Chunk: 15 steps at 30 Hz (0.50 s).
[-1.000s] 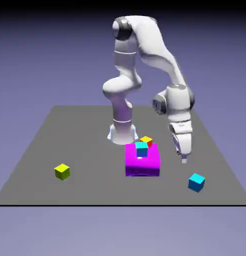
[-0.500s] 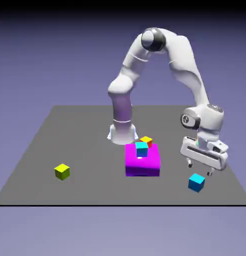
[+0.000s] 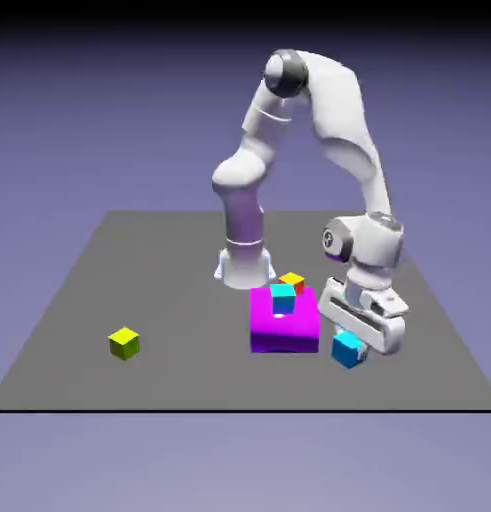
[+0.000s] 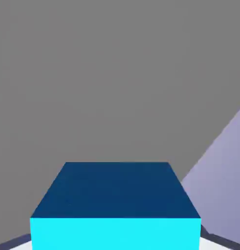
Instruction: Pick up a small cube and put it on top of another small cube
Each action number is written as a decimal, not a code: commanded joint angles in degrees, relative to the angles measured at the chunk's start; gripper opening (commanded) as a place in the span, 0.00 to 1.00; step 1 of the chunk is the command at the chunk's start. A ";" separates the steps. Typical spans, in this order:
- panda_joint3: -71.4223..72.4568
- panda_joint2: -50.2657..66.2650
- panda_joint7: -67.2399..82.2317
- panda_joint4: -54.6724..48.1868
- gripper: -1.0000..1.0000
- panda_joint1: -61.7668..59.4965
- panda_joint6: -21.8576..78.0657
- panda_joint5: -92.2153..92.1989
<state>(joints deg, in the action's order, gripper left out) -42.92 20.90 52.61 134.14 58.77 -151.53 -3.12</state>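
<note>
My gripper is shut on a small cyan cube, just to the right of the big magenta block in the exterior view. In the hand view this cyan cube fills the bottom middle and hides most of both fingers. A second, look-alike cyan cube rests on top of the magenta block. The small yellow cube sits alone on the grey table, far toward the exterior view's left. Whether the held cube touches the table cannot be told.
A small orange-and-red cube sits just behind the magenta block. The arm's base stands behind it. In the hand view grey table lies ahead, and its edge runs diagonally at the right against the violet backdrop.
The hand came down over the cyan cube on the right, shut on it, and has carried it toward the exterior view's left, up beside the magenta block.
</note>
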 commanded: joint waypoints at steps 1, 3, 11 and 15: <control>-1.87 -0.84 -0.40 0.95 0.00 -2.08 -0.02 0.42; -5.60 -2.53 -1.20 2.84 0.00 -6.23 0.07 1.27; -20.54 -9.28 -4.40 10.40 0.00 -22.84 0.41 4.68; -21.70 -9.61 -3.96 11.93 0.00 -28.29 -0.43 3.79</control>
<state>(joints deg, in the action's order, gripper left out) -64.63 11.30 48.64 146.07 30.49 -151.89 0.68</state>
